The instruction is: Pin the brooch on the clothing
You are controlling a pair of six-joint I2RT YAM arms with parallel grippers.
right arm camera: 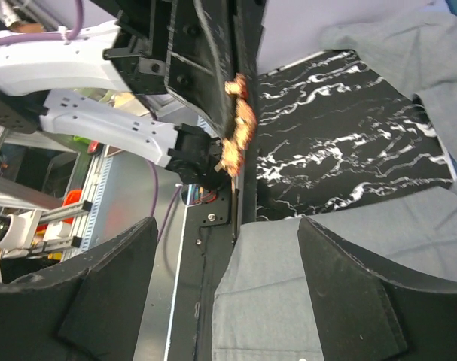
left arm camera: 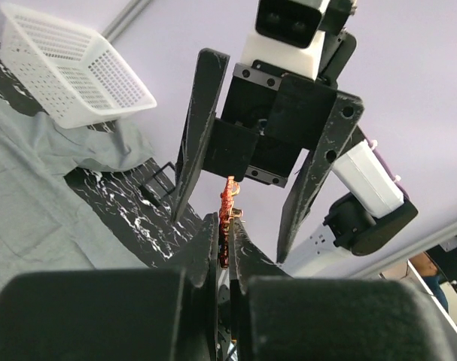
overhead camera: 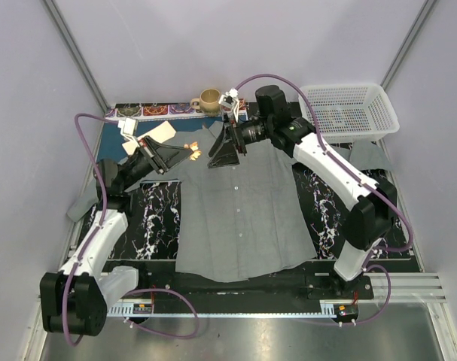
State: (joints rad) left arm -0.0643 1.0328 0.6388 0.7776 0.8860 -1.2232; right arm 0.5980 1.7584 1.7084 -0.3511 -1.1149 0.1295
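Note:
The brooch [left arm camera: 228, 204], a tiny orange-red ornament, is pinched edge-on between the fingertips of my left gripper [left arm camera: 228, 228], which is shut on it. From above, the brooch [overhead camera: 192, 150] is held in the air over the collar end of the grey shirt [overhead camera: 236, 203] by the left gripper [overhead camera: 184, 153]. My right gripper [overhead camera: 211, 156] faces it from the right, open, with its tips still short of the brooch and apart from it. In the right wrist view the brooch [right arm camera: 239, 124] sits ahead of the open right gripper [right arm camera: 226, 226], above the shirt [right arm camera: 277, 301].
A white basket [overhead camera: 350, 109] stands at the back right, and a mug [overhead camera: 208, 99] and a row of patterned cards [overhead camera: 154, 110] at the back. Black marbled mats [overhead camera: 156, 218] lie under the shirt on both sides. A blue placemat [overhead camera: 111, 139] lies at the back left.

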